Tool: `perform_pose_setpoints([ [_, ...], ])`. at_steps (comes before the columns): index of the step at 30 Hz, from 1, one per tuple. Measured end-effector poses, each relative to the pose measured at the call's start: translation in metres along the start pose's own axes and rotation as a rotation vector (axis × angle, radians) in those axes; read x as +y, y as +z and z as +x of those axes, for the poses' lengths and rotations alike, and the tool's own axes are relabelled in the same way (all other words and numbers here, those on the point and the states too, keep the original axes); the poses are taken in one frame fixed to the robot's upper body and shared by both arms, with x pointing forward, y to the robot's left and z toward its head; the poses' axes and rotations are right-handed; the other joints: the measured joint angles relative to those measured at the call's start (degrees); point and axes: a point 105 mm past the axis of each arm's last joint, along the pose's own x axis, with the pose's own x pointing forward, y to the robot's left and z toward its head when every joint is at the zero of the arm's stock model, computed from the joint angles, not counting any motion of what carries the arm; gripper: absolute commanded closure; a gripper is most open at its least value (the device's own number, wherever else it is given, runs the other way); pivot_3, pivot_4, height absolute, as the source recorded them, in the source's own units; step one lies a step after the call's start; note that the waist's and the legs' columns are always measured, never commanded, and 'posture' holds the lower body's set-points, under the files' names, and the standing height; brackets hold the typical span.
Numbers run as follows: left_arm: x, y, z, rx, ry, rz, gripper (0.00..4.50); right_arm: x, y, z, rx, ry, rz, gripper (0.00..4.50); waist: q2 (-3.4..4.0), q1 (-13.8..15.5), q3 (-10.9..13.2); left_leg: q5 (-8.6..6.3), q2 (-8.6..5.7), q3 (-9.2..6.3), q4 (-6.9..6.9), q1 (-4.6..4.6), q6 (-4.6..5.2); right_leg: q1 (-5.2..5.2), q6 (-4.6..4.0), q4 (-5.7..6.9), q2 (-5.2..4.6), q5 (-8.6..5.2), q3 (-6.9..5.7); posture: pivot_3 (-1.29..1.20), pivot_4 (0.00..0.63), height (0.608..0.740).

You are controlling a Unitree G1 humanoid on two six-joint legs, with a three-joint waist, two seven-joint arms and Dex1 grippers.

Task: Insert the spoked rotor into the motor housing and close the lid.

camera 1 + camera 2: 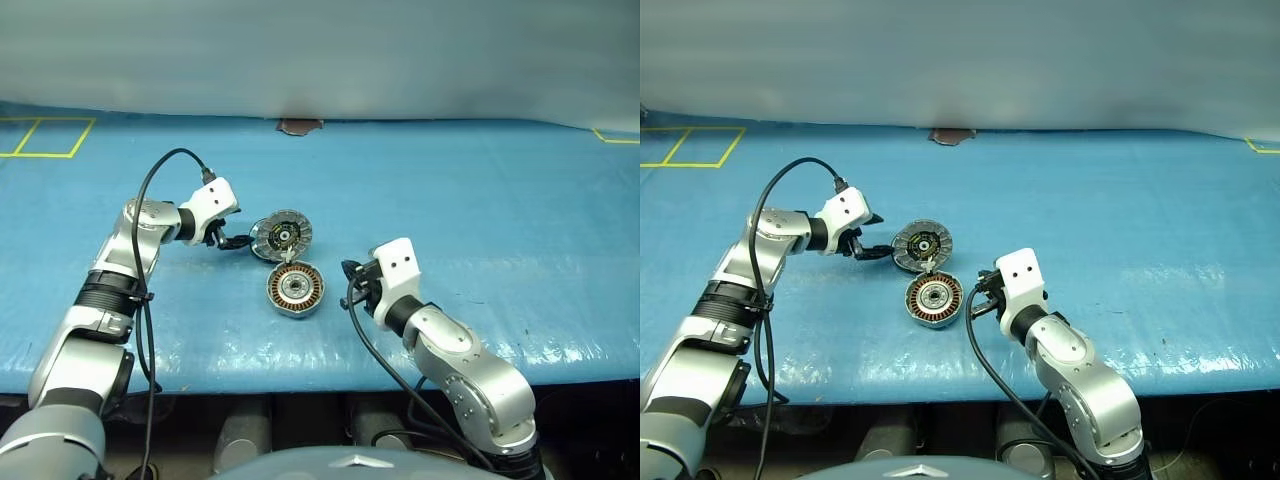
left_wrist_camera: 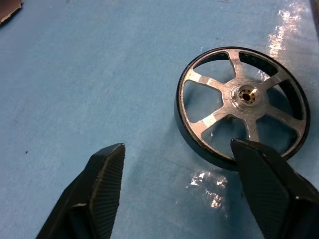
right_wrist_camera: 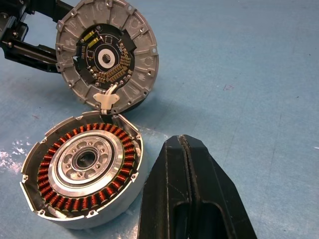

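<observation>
With the left gripper (image 2: 174, 191) spread around the edge of the spoked rotor (image 2: 242, 106) lying flat on the desk (image 1: 480, 200), and the right gripper (image 3: 187, 149) pressed together beside the open motor housing (image 3: 82, 167), a shallow pinch risked the rim skidding away.

The table cover (image 1: 480, 220) is bright blue with yellow line markings (image 1: 45, 137) at ten o'clock. The motor housing (image 3: 82, 169) is silver with a ring of copper-orange windings. The lid (image 3: 107, 56) shows a pale grey rim around a dark, gold-speckled face. The spoked rotor (image 2: 241, 104) is shiny silver with a dark outer band. Gripper fingers (image 2: 107, 184) are black, finely ribbed.
</observation>
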Motion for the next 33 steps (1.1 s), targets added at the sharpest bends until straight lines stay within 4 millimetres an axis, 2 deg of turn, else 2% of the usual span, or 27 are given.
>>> perform_pose_setpoints([
  [14,-0.015,0.015,0.008,-0.083,-0.103,0.002,0.22,0.0,0.001,0.0,-0.006,-0.005,0.001,4.5,0.0,0.0,0.0,0.0,0.0,0.0,0.02,0.0,0.0,0.01,0.0,0.0,0.0,0.0,0.0,0.0,0.15,0.74],
  [19,-0.012,0.023,0.009,-0.083,-0.104,0.061,0.22,-0.001,0.001,0.0,-0.007,-0.013,-0.002,4.5,0.0,0.0,0.0,0.0,0.0,0.0,0.01,0.0,0.0,0.0,0.01,0.0,0.0,0.0,0.01,0.0,0.15,0.74],
  [33,-0.013,0.004,0.014,0.016,-0.118,0.114,0.22,-0.001,-0.001,0.0,-0.005,-0.02,0.01,4.5,0.0,0.0,0.0,0.0,0.0,0.0,0.01,0.0,0.0,0.0,0.01,0.0,0.01,0.0,0.01,0.0,0.15,0.74],
])
